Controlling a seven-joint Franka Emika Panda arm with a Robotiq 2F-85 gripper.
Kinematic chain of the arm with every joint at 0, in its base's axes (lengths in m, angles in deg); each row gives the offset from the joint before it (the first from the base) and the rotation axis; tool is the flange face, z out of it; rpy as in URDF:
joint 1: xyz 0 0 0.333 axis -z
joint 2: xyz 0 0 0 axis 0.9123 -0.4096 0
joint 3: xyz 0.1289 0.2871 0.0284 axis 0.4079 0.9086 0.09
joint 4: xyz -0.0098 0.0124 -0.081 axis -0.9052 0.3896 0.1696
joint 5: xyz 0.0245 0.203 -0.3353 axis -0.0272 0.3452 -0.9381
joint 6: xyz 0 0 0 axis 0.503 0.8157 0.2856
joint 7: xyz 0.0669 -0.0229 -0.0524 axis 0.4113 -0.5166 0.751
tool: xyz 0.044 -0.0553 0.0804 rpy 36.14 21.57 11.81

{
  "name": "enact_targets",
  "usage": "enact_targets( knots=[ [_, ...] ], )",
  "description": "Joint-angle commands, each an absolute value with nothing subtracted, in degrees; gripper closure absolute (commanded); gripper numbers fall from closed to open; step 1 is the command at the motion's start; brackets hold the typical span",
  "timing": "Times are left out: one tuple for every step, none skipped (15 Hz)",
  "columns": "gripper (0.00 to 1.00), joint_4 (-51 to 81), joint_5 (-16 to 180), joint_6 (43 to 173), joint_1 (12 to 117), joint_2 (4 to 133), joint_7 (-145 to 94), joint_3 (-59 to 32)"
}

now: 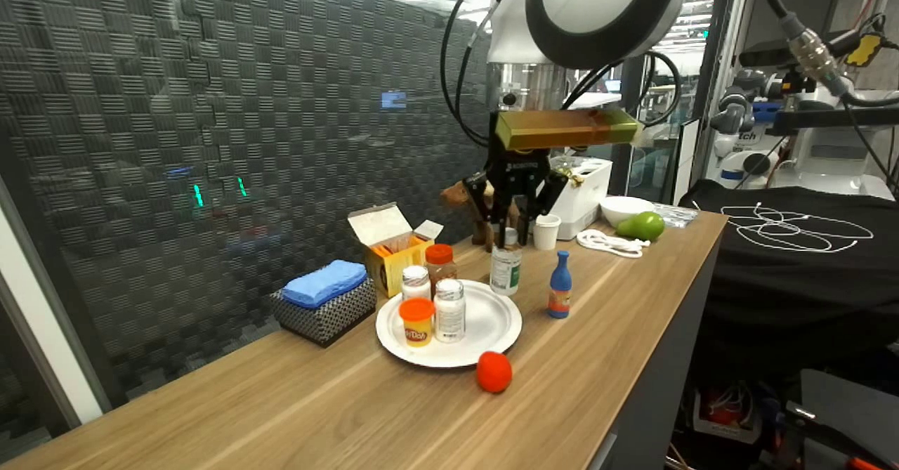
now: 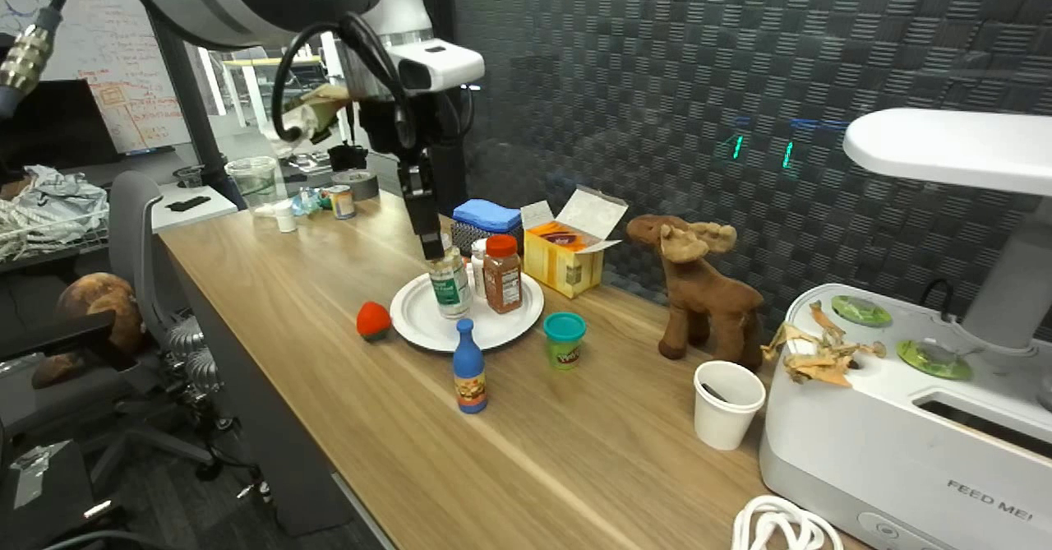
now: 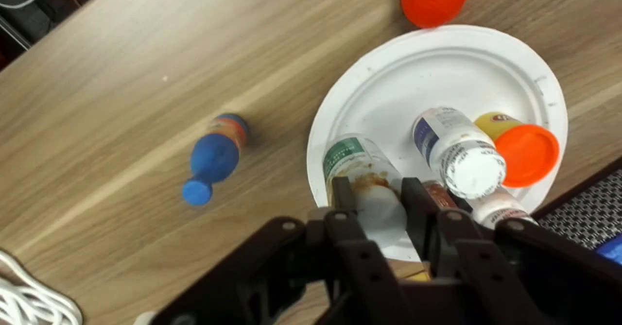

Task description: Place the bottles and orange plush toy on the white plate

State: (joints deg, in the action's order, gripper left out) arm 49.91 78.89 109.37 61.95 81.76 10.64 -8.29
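My gripper (image 1: 513, 238) is shut on the cap of a white bottle with a green label (image 1: 505, 273). In the wrist view the fingers (image 3: 373, 189) press both sides of its cap. The bottle is upright over the white plate (image 1: 484, 326), near its rim; I cannot tell whether its base touches. Two white bottles (image 1: 450, 312) (image 1: 416, 282), a red-capped brown bottle (image 2: 502, 279) and an orange-lidded yellow tub (image 1: 418, 324) stand on the plate. The orange plush toy (image 1: 494, 371) lies on the table beside the plate rim. A blue bottle (image 2: 469, 369) stands upright off the plate.
A teal-lidded green tub (image 2: 565, 340) stands beside the plate. An open yellow carton (image 2: 567, 258), a dark box with blue cloth (image 1: 324, 305) and a brown moose plush (image 2: 707, 295) line the wall. A paper cup (image 2: 727, 406) and white appliance (image 2: 888, 443) stand beyond.
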Motion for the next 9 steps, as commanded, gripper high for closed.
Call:
enact_targets(
  knots=[
    [0.92, 44.1, 76.6, 108.8, 61.9, 78.1, 10.9, -8.4],
    [0.92, 43.2, 76.7, 109.0, 61.9, 77.1, 10.7, -8.5],
    [0.92, 42.4, 77.4, 109.2, 61.8, 76.0, 10.4, -8.7],
    [0.92, 41.7, 78.3, 109.5, 61.8, 75.1, 10.0, -8.8],
    [0.92, 41.1, 79.3, 109.4, 61.7, 74.1, 9.5, -8.8],
    [0.92, 40.6, 79.8, 109.5, 61.7, 73.1, 9.2, -8.8],
    [0.92, 40.0, 79.8, 109.6, 61.5, 72.1, 9.2, -8.9],
    [0.92, 39.5, 79.9, 109.6, 61.4, 71.1, 9.1, -9.0],
    [0.92, 39.1, 80.4, 109.7, 61.4, 70.3, 8.9, -9.1]
  ],
)
